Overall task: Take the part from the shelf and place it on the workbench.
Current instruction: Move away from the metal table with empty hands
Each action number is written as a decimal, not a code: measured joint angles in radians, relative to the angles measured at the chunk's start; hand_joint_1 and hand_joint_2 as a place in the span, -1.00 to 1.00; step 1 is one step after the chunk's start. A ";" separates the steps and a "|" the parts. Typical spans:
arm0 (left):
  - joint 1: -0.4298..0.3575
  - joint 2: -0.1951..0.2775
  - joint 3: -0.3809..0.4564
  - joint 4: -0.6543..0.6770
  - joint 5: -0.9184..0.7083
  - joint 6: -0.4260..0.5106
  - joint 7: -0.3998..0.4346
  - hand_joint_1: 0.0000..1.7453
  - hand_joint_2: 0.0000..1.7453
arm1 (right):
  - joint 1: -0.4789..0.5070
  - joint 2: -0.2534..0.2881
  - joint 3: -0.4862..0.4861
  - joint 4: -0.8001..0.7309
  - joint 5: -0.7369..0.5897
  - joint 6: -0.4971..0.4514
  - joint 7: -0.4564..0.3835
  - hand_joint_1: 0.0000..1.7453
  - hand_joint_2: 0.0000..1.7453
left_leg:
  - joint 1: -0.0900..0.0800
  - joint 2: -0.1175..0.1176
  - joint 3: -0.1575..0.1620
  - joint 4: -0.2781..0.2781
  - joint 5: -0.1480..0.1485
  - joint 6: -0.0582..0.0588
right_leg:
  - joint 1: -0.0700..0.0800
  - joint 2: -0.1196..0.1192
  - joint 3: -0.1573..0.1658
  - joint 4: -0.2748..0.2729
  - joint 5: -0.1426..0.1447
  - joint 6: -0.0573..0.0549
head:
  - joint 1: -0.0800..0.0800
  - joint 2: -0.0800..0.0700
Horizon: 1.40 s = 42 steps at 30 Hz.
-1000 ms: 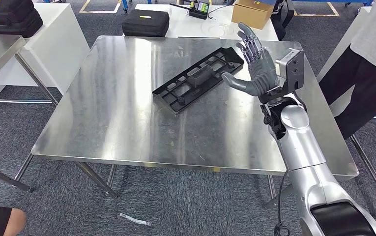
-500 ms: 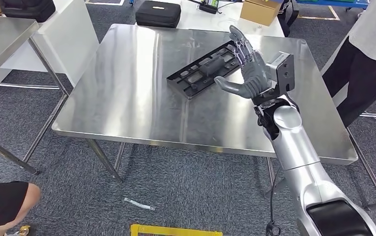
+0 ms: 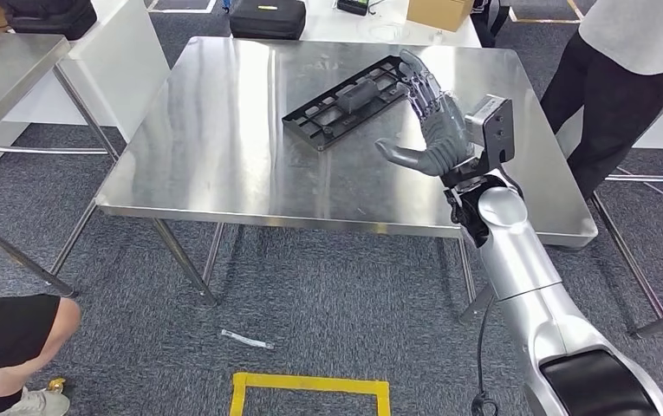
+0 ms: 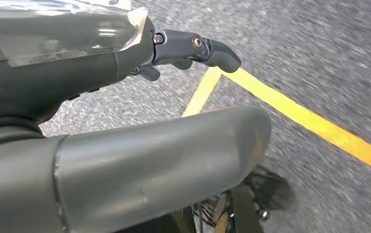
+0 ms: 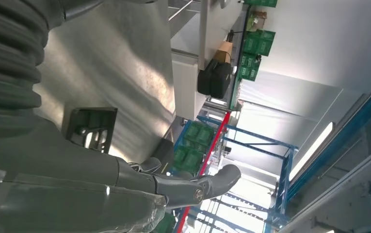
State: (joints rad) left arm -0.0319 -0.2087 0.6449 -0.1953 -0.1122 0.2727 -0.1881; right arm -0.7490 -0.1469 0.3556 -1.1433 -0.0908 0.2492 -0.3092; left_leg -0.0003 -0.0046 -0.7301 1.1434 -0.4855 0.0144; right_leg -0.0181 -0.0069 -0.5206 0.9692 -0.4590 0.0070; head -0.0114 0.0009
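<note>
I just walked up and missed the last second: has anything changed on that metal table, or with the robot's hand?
Mostly the camera moved: the whole view shifted as the robot backed away. The right hand is still raised beside the black part and stays open. The part lies as before on the workbench.

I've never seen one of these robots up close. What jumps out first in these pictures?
Most striking is the silver right arm reaching up from the lower right, its grey right hand raised with fingers spread, holding nothing, above the shiny steel workbench. Just beyond the hand, a long black part lies flat near the bench's far side. A person in dark trousers stands at the bench's right edge.
</note>
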 joint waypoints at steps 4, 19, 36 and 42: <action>0.000 0.005 0.007 0.000 0.000 -0.009 -0.002 -1.00 -1.00 | 0.022 -0.005 0.000 0.000 -0.003 -0.010 -0.003 -1.00 1.00 | 0.020 0.001 0.014 0.139 -0.032 -0.024 | -0.005 -0.001 -0.063 0.012 0.043 0.013 | 0.000 0.000; -0.002 0.011 0.021 -0.001 0.001 -0.010 -0.001 -1.00 -1.00 | 0.130 -0.034 -0.036 0.038 0.016 -0.086 -0.073 -1.00 1.00 | 0.005 0.005 0.074 -0.120 0.088 0.051 | -0.008 0.004 -0.177 0.335 -0.089 0.078 | 0.005 0.000; 0.001 0.019 0.065 -0.002 0.009 0.019 -0.002 -1.00 -1.00 | 0.414 0.043 -0.229 0.383 0.083 -0.282 -0.236 -1.00 1.00 | 0.025 0.001 0.074 0.080 -0.004 -0.025 | -0.008 -0.010 -0.060 0.027 0.026 0.021 | -0.001 0.000; -0.002 0.007 0.101 -0.003 0.037 0.069 0.008 -1.00 -1.00 | 0.415 0.079 -0.255 0.596 0.173 -0.451 -0.116 -1.00 1.00 | 0.014 -0.006 0.186 -0.112 -0.020 0.010 | -0.006 -0.006 -0.101 0.046 0.057 0.067 | 0.001 0.000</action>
State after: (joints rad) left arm -0.0334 -0.2020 0.7460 -0.1981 -0.0750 0.3418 -0.1805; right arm -0.3338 -0.0677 0.1004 -0.5468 0.0819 -0.2023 -0.4256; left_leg 0.0142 -0.0111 -0.5437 1.0310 -0.5057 0.0241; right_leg -0.0238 -0.0131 -0.6216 1.0147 -0.4019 0.0739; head -0.0107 0.0010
